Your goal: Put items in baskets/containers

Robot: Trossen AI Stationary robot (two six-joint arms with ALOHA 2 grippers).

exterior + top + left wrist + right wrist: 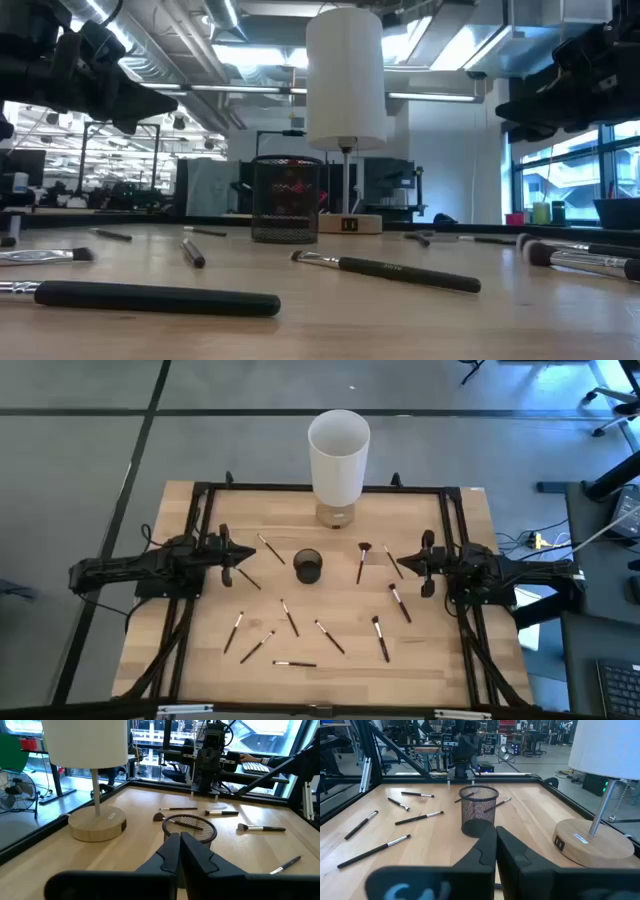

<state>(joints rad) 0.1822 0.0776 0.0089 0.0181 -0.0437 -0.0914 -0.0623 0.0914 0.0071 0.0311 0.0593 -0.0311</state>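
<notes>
The dark round mesh cup stands upright on its base at mid-table, in front of the lamp. Several thin dark-handled brushes lie flat around it, such as a brush to the cup's left, a fan-tipped brush to its right, and others nearer the near edge. My left gripper hovers shut left of the cup. My right gripper hovers shut to the cup's right. Both point at the cup and hold nothing.
A lamp with a tall white cylindrical shade stands on a round wooden base behind the cup at the far edge. A black frame runs around the tabletop. The two arms face each other across the cup.
</notes>
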